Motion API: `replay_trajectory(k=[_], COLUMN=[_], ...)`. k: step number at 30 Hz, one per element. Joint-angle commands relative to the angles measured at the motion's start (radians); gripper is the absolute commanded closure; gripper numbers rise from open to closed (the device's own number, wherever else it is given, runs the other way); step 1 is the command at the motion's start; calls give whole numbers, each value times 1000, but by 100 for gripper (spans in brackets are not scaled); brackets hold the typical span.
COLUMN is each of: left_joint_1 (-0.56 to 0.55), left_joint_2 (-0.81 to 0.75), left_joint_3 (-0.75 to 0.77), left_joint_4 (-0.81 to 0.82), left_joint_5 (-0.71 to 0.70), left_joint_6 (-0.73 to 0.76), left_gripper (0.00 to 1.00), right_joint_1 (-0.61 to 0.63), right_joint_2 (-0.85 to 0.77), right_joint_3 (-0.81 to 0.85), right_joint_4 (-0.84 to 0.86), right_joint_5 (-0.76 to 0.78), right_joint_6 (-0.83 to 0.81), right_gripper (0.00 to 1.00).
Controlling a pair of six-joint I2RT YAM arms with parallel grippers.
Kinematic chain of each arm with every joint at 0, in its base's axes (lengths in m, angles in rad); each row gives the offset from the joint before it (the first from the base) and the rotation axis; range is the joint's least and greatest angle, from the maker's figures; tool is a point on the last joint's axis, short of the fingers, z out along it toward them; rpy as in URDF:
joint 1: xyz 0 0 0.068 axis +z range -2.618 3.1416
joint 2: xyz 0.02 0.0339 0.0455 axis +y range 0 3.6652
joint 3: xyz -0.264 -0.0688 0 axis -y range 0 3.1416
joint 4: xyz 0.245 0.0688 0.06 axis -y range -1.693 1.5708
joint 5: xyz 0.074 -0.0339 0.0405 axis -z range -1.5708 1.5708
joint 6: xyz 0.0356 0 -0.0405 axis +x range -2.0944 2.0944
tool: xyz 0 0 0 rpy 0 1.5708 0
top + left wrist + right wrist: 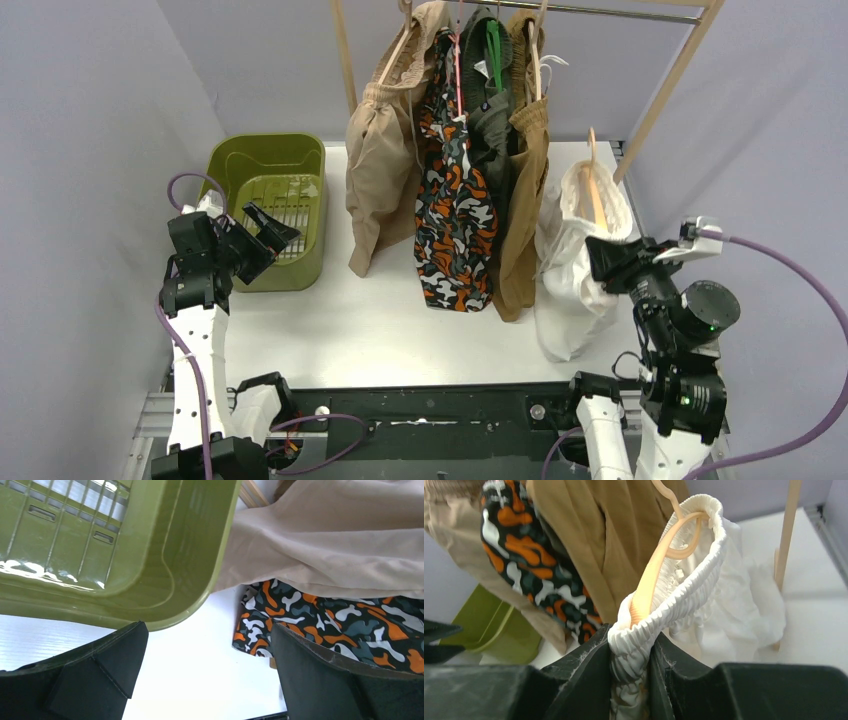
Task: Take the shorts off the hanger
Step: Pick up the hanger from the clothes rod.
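Observation:
The white shorts (575,265) sit on a peach hanger (593,188) that is off the rail, its hook free in the air, and their legs sag to the table. My right gripper (630,642) is shut on the gathered white waistband (684,587) at the lower end of the hanger (651,575). Beige shorts (378,170), camouflage shorts (455,215), dark olive shorts (492,125) and brown shorts (525,205) hang from the rail. My left gripper (262,228) stands open and empty by the basket's near rim, its jaws wide apart (207,647).
A green basket (232,165) stands at the back left of the white table; its rim (165,620) is just ahead of the left fingers. The wooden rack's slanted posts (665,95) (344,50) flank the hanging clothes. Grey walls close both sides.

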Motion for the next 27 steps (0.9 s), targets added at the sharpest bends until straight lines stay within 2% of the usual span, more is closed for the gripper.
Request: replay_trajectory(k=[1, 8, 10, 12, 14, 17, 20, 22, 27], left_joint_1=[-6, -10, -10, -11, -11, -11, -16, -23, -68], left_joint_2=[-23, -12, -15, -25, -39, -55, -81, -103, -133], left_joint_3=[-8, -31, -38, -64, -88, -122, -125, -120, -137], left_joint_4=[14, 45, 65, 119, 170, 240, 249, 251, 328], left_joint_5=[98, 186, 217, 251, 283, 325, 369, 397, 437], left_joint_6=[9, 58, 58, 17, -17, -68, -62, -60, -94], left_gripper=[4, 4, 4, 5, 6, 8, 9, 9, 9], right_joint_1=[4, 9, 26, 26, 47, 96, 78, 51, -105], right_joint_2=[-79, -111, -108, -99, -47, -8, -13, -32, -118], right_joint_3=[54, 174, 226, 319, 437, 408, 373, 338, 143], right_joint_4=[-262, -587, -635, -674, -761, -783, -718, -598, -85], right_joint_5=[-74, -308, -321, -348, -311, -447, -559, -637, -813], right_joint_6=[-1, 48, 99, 91, 47, 74, 99, 164, 523], right_gripper=[100, 100, 100, 100, 100, 100, 100, 100, 100])
